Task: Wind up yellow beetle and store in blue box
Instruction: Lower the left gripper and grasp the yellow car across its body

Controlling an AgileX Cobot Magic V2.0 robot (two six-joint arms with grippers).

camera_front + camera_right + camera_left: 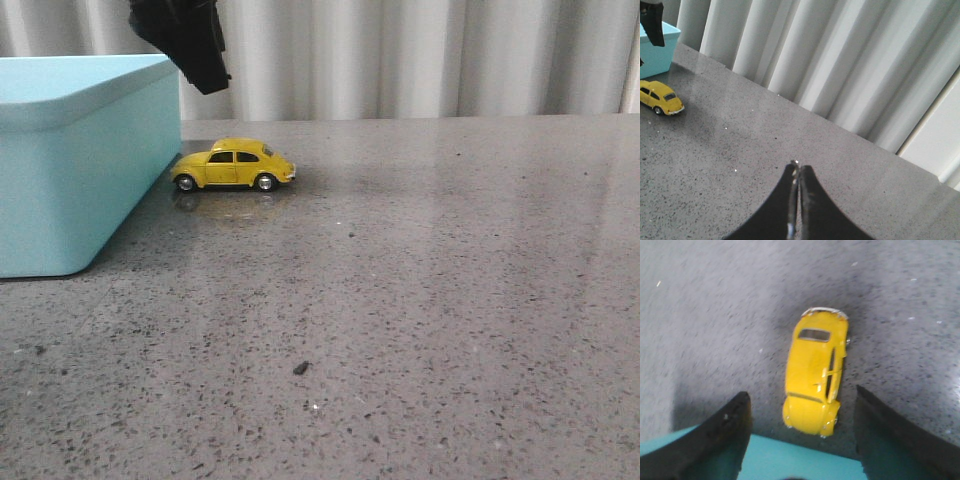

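Hovering above the grey speckled table (pixel 420 300), the left gripper (pixel 802 440) is hanging with its jaws spread wide and nothing between them, directly over the yellow beetle (pixel 232 165). The little car is sitting on all four wheels just beside the far corner of the blue box (pixel 70 160), its nose pointing at the box wall and a sliver of table showing between them; from the left wrist camera the beetle (pixel 815 377) is lying lengthwise between the two black fingers (pixel 720 435), with the rim of the box (pixel 790 460) showing below it. The right gripper (pixel 797 200) is idling well apart from the toy, its fingertips pressed together and holding nothing. The step in hand appears to be the approach for a grasp before any winding. Doing it well likely means coming straight down so the fingers are straddling the car's flanks evenly, closing on the body rather than the wheels, and keeping the finger nearest the box from catching its rim. A pull-back across the table probably needs the wheels left free to roll.
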